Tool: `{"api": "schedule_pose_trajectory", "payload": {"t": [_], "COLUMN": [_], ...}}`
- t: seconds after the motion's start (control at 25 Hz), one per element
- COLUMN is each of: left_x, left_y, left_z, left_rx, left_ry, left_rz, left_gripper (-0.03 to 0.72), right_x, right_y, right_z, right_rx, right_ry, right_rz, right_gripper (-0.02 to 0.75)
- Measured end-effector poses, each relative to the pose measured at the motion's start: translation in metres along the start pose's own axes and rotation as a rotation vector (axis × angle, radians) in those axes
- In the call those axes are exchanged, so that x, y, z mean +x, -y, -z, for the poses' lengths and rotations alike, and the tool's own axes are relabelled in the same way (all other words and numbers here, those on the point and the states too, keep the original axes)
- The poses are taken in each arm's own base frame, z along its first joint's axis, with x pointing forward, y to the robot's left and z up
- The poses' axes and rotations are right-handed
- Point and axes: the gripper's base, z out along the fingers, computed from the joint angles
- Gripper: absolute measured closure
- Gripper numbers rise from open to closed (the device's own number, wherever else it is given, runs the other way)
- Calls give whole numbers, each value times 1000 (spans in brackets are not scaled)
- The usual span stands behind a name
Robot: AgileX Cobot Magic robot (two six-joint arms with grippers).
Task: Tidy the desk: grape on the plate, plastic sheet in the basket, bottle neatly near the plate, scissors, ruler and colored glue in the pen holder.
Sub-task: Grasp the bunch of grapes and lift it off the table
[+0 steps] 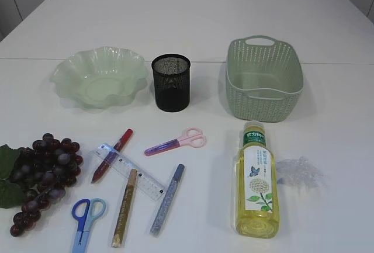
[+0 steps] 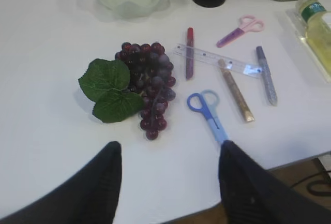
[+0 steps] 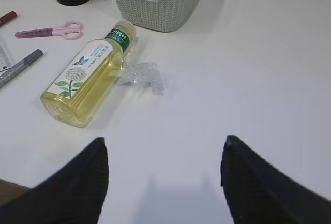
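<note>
1. Exterior view shows nothing tidied yet: plate [image 1: 99,78], pen holder [image 1: 171,82] and basket [image 1: 264,79] stand empty in a row toward the far edge of the desk [image 1: 327,25].
2. Grapes [image 1: 44,171] lie at the near left corner, well apart from the plate.
3. Between grapes and bottle [image 1: 255,182] lie the stationery pieces: a red glue pen [image 1: 112,155] under one end of the ruler [image 1: 130,171], a gold pen [image 1: 124,207] just beside it, a grey glitter pen [image 1: 167,199], pink scissors [image 1: 176,142] nearer the pen holder, and blue scissors [image 1: 85,221] at the near edge.
4. The bottle lies on its side in front of the basket, cap toward it; the plastic sheet [image 1: 299,172] is crumpled just beside its right flank.
5. My left gripper [image 2: 168,182] hangs over the near edge with jaws well apart and empty, the grapes straight ahead.
6. My right gripper [image 3: 163,182] is also spread wide and empty, facing bottle and sheet.
7. I judge no step is begun; grapes look the natural first pick for the left arm.
8. That calls for reaching forward and down, closing on the bunch's thick part, not on the leaves [image 2: 108,90].
</note>
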Motion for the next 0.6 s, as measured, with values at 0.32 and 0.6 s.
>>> {"api": "schedule_pose_trajectory", "payload": {"t": [0.32, 0.6], "left_x": [-60, -104], "left_y": [8, 11], "left_z": [-5, -57], "left_rx": [104, 201], "left_ry": [-210, -428], "left_rz": [109, 220], "left_gripper": [253, 253], "right_x": [-4, -41], "right_y": [0, 3], "right_z": [3, -10], "right_rx": [-11, -53], "right_ry": [-96, -272], "right_rz": [-175, -346], "right_gripper": [207, 207]}}
